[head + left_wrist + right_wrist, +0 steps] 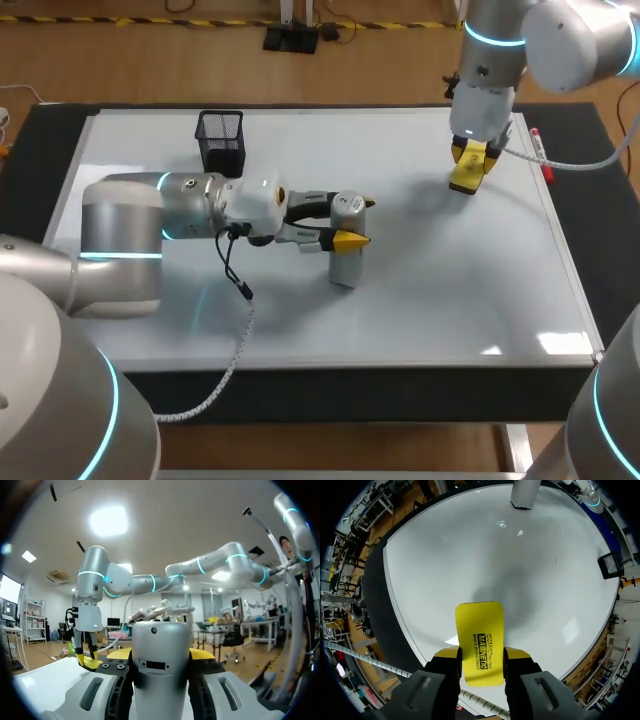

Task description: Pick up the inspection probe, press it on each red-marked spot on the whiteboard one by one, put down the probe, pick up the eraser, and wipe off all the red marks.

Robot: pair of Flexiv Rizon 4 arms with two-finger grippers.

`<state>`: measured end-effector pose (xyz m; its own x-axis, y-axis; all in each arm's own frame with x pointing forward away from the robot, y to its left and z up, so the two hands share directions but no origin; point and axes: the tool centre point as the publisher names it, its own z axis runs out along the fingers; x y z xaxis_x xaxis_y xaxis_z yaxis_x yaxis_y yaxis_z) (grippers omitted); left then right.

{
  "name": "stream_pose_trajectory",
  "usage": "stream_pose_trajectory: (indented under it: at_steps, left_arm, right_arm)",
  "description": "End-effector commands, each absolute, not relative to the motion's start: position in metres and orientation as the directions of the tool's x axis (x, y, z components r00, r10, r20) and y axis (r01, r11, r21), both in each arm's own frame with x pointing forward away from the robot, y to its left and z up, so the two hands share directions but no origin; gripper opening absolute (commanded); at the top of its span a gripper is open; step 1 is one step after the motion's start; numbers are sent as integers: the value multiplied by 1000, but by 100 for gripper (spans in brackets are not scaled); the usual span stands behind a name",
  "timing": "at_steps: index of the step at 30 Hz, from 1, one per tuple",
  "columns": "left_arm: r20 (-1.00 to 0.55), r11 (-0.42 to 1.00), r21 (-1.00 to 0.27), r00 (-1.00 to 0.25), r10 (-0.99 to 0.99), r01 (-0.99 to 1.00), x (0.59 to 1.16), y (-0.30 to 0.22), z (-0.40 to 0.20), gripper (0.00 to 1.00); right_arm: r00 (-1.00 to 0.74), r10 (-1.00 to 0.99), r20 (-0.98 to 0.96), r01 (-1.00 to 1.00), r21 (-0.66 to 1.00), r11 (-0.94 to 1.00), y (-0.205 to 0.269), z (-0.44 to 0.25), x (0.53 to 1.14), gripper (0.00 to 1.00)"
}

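**Eraser hangs over the far right part of the board, probe is held near the middle**

The right gripper is above the far right part of the whiteboard. Its fingers pinch the yellow eraser from two sides. In the right wrist view the eraser's long axis runs along the fingers, so its free end points straight down at the white surface. A soft shadow lies on the board just ahead of it. I cannot tell for sure if the end touches the board or hangs just over it.

The left gripper comes in from the side and lies nearly level. Its fingers are closed on the silver probe, one yellow tip on each side of the body. The probe is held upright with its foot clear of the board, near the middle and well apart from the eraser. Seen from the left wrist, it fills the gap between the fingers.

For wiping, what counts is which way the red marks lie from the eraser's end. Here the views do not help: I find no red mark on the board in any of them (the only red thing is a marker pen at the board's right edge, just beside the right arm). So I judge that the wiping is at or near its end, while the probe is not put down yet. The right arm is clearly the nearer one for any mark on the right half. Between the black mesh pen holder and the middle, the left arm and the probe stand in the eraser's way.
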<state>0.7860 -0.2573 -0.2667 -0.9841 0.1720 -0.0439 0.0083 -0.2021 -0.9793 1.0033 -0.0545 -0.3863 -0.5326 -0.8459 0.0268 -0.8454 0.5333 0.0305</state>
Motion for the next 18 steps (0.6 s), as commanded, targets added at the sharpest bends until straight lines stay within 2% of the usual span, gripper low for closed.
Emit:
stream_pose_trajectory:
  at_steps: [1,18]
  left_arm:
    - [-49,-201,-980,-983,177,13,789,-258,-269,0]
    - [-60,-115,-993,-978,198,37,786,-252,-282,0]
  right_arm:
    - [-531,-847,30,-846,30,532,-55,-386,1004,0]
    - [-531,-847,30,-846,30,532,-55,-386,1004,0]
